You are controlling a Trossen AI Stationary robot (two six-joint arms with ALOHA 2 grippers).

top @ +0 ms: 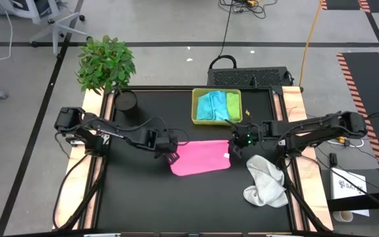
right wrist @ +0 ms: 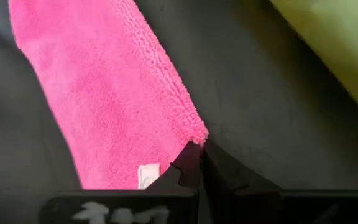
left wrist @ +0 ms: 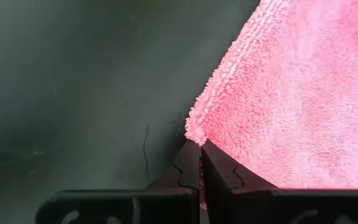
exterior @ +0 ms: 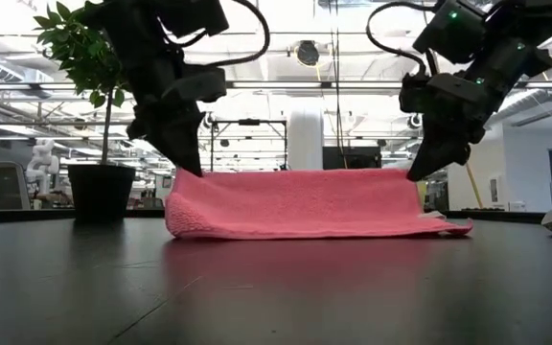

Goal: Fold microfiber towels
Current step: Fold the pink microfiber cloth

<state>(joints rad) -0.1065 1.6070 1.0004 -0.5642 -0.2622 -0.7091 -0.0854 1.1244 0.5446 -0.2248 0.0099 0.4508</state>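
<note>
A pink microfiber towel [top: 201, 158] lies mid-table, one edge raised off the black tabletop. My left gripper [top: 172, 157] is shut on its left raised corner and my right gripper [top: 233, 150] is shut on its right raised corner. In the low view the pink towel [exterior: 300, 203] stands like a low wall between my left gripper [exterior: 197, 172] and my right gripper [exterior: 413, 177]. A white towel [top: 265, 179] lies crumpled at the near right. Light blue and lime green towels lie in the yellow-green tray [top: 195, 105]. My left gripper pinches the pink towel's corner [left wrist: 194, 127] between its two fingertips, slanting down from the table's left. The corner is lifted and the towel's lower part [exterior: 257, 230] rests on the table. My right gripper pinches the other raised corner [right wrist: 194, 134] between its fingertips, slanting down from the table's right, close to the white label [right wrist: 146, 174]. The edge between the two corners [exterior: 305, 172] runs nearly straight and level above the table.
A potted plant [top: 106, 62] stands at the far left corner. The tray stands at the far middle, close behind my right gripper. Bare black tabletop [top: 143, 197] lies near the front left.
</note>
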